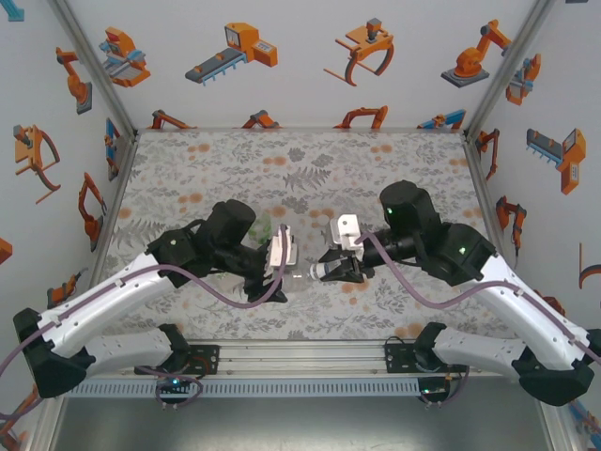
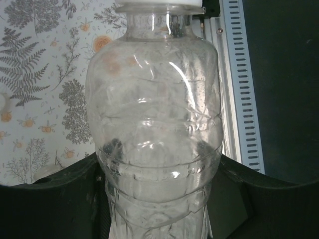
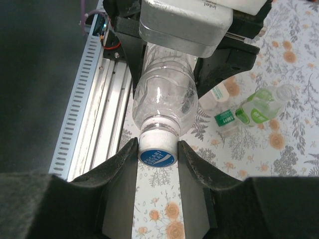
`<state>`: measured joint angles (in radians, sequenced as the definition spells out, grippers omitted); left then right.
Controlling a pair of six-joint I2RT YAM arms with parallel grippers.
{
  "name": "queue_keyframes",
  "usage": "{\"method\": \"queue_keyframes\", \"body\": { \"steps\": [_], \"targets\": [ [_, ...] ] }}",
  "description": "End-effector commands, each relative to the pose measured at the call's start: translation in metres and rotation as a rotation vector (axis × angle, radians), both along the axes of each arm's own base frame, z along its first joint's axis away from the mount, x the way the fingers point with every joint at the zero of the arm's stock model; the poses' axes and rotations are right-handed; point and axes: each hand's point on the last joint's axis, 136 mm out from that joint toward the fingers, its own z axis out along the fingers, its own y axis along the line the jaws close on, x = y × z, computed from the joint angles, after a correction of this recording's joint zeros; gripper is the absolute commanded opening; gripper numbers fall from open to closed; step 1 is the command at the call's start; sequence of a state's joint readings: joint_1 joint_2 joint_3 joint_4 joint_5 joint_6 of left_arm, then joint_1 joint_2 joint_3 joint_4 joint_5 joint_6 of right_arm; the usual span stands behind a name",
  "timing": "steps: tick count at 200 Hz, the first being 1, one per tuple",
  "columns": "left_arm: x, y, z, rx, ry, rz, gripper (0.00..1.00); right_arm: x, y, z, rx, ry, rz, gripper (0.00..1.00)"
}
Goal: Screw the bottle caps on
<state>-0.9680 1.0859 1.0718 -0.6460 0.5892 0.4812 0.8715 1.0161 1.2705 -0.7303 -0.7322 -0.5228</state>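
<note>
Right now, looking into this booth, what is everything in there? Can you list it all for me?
clear bottle: one, see-through, held tilted above the table, between the two grippers
blue cap: one, blue top with a white side, on the clear bottle's mouth
labelled bottle: one, whitish with a green-and-white label, lying on the table
green bottle: one, translucent green, lying beside the labelled bottle
table: one, grey leaf print with orange flowers
walls: white, with orange robot pictures
left gripper: one, black, clamped on the clear bottle's body
right gripper: one, black, fingers closed on the blue cap
</note>
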Motion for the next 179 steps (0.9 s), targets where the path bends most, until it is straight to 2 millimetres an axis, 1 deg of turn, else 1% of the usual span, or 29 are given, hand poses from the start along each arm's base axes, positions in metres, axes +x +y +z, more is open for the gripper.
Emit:
{"method": "queue_keyframes", "body": {
  "steps": [1, 104, 179],
  "targets": [
    [-0.004, -0.007, 0.024, -0.072, -0.025, -0.037, 0.00, -0.002, 0.002, 0.005, -0.007, -0.042, 0.008, 0.00],
    [-0.005, -0.004, 0.025, -0.063, -0.015, -0.033, 0.00, -0.004, -0.006, 0.009, -0.027, -0.098, -0.029, 0.00],
    [-0.007, -0.003, 0.025, -0.063, -0.007, -0.032, 0.00, -0.006, -0.011, 0.007, -0.061, -0.113, -0.037, 0.00]
  ]
}}
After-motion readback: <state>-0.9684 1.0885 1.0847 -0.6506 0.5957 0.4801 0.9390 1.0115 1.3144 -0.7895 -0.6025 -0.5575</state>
